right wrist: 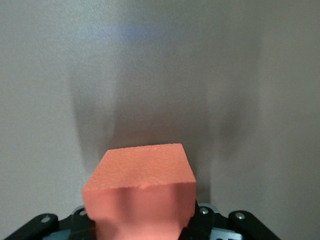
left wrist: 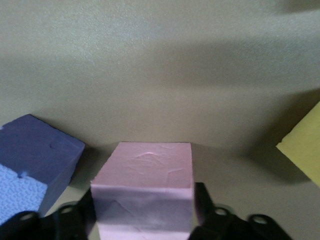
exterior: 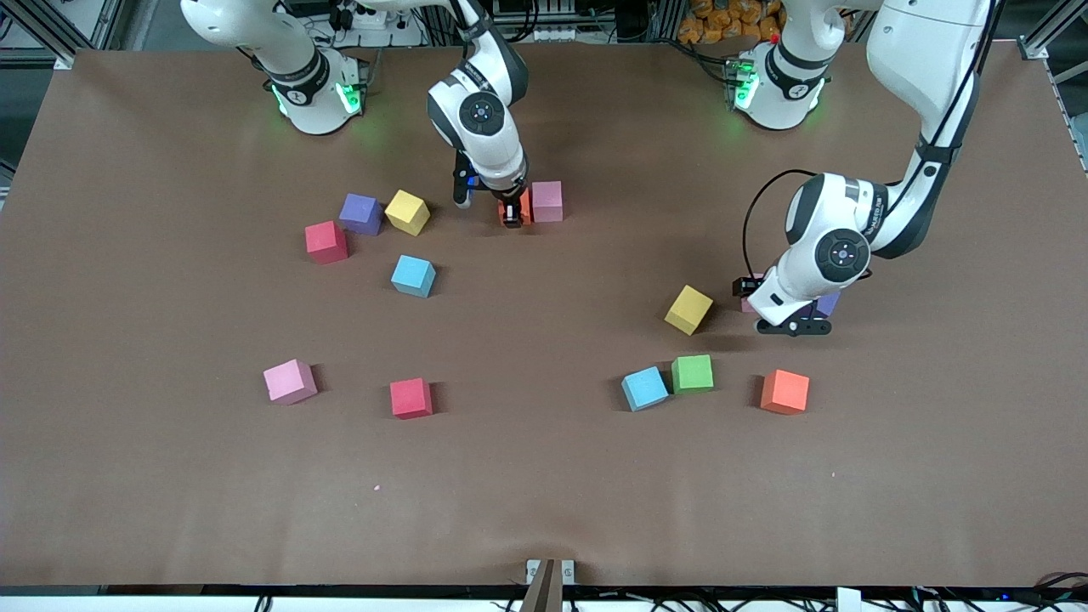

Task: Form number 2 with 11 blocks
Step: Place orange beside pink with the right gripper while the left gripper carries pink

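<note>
My right gripper (exterior: pixel 512 212) is shut on an orange block (right wrist: pixel 140 192), low over the table and right beside a pink block (exterior: pixel 546 201). My left gripper (exterior: pixel 786 316) is down at the table with its open fingers (left wrist: pixel 204 202) closing around another pink block (left wrist: pixel 145 180). A purple cube (left wrist: pixel 35 160) stands close beside that block. Loose blocks lie around: yellow (exterior: pixel 688 309), green (exterior: pixel 693 373), light blue (exterior: pixel 644 388), orange (exterior: pixel 784 392), red (exterior: pixel 411 398), pink (exterior: pixel 290 381), light blue (exterior: pixel 413 275), red (exterior: pixel 326 241), yellow (exterior: pixel 407 212).
A second purple cube (exterior: pixel 360 213) sits between the red and yellow blocks toward the right arm's end. The brown table (exterior: pixel 544 493) has bare room along the edge nearest the front camera.
</note>
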`<state>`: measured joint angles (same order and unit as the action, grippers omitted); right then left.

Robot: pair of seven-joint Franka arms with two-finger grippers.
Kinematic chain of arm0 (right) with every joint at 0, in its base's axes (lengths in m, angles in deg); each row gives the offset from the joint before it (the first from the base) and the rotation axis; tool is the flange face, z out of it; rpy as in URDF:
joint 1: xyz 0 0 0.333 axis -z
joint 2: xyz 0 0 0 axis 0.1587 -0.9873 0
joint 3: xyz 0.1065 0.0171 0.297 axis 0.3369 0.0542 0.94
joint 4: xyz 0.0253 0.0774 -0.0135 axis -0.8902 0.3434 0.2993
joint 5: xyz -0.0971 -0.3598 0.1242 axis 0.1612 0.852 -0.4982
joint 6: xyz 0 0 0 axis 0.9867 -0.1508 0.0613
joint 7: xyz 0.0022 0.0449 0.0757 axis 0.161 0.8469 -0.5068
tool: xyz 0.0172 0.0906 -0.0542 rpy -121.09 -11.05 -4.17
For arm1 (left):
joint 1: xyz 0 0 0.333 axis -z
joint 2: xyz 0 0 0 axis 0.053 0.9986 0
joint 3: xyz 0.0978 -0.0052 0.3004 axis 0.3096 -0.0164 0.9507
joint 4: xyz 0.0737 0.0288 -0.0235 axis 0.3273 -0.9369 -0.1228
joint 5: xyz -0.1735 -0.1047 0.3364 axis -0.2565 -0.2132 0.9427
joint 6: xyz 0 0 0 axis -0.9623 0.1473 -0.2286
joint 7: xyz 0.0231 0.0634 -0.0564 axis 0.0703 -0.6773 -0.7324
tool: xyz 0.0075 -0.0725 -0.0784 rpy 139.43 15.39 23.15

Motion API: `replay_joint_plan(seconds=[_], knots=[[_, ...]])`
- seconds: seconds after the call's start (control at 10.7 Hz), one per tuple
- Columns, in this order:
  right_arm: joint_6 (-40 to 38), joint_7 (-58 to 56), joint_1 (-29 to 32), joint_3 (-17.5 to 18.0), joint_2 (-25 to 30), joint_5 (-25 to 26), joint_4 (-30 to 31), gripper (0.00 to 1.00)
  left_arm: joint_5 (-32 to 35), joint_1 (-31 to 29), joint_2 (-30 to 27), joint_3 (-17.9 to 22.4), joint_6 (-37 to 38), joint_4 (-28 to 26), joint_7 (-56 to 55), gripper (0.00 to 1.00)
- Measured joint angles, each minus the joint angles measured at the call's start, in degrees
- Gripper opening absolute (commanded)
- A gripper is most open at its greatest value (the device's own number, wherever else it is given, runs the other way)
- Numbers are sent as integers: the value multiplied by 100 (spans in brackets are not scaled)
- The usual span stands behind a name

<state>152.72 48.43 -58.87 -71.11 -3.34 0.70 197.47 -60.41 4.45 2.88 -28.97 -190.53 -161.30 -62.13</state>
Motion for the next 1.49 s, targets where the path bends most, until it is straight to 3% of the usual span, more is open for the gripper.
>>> replay_joint_plan(seconds=[0.09, 0.19, 0.28, 0.65, 0.84, 1.21, 1.49], knots=[[26, 6, -40, 0, -6, -9, 0, 36, -2, 0, -11, 0, 0, 5, -2, 39], [38, 16, -62, 0, -9, -14, 0, 47, -4, 6, -17, 0, 14, 7, -97, 35], [47, 20, -73, 0, -11, -16, 0, 99, -6, 38, -49, -5, 104, 13, -305, 35], [42, 39, -111, 1, -56, -16, 3, 100, -318, 675, -576, -65, 1016, 47, -1423, 36], [-29, 58, -122, 2, -63, -16, -2, 100, -638, 839, -772, -314, 1230, 45, -2051, 36], [-635, 43, -136, -23, 143, -1, -57, 100, -945, 1236, -802, -890, 1244, 45, -4646, 36], [-1137, -263, -137, -378, 472, 26, -78, 100, -1174, 1534, -796, -937, 1109, 46, -6587, 36]])
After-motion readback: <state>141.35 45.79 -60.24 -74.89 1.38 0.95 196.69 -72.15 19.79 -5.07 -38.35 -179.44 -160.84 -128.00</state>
